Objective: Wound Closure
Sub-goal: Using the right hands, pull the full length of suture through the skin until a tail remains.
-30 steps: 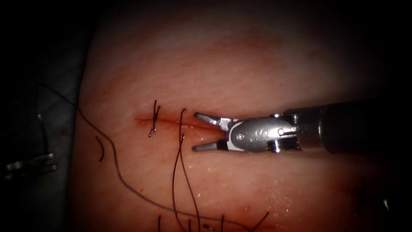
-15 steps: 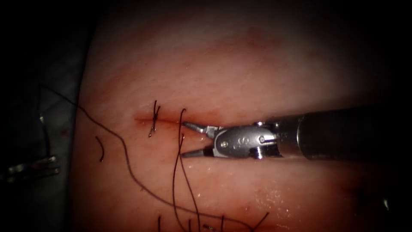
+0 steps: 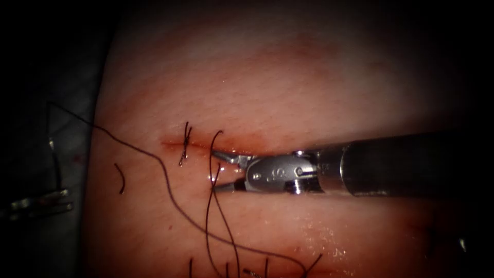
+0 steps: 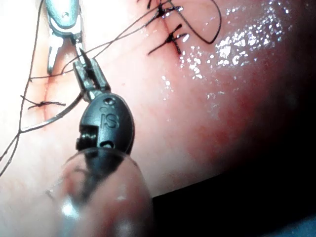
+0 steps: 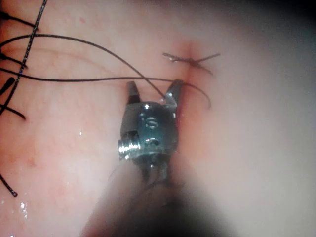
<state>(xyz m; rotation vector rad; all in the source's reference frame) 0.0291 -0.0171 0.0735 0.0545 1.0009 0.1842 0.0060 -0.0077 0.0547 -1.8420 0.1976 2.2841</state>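
Observation:
My right tool comes in from the right along the cut. Its jaws stand open on either side of the thread that crosses the cut and hold nothing; the right wrist view shows the same tool. Off the tissue's left edge my left tool lies in the dark. Its jaws look shut on the curved needle. A pale sliver rises above the left tool; it is the needle. It is not in the tissue.
A tied stitch crosses the cut left of the open jaws, seen also as stitch. A short cut end of thread lies on the tissue at the left. Several thread ends lie at the near edge.
My right tool has moved left along the cut, and its open jaws now straddle the thread of the second stitch. The long thread on the left has shifted to the right.

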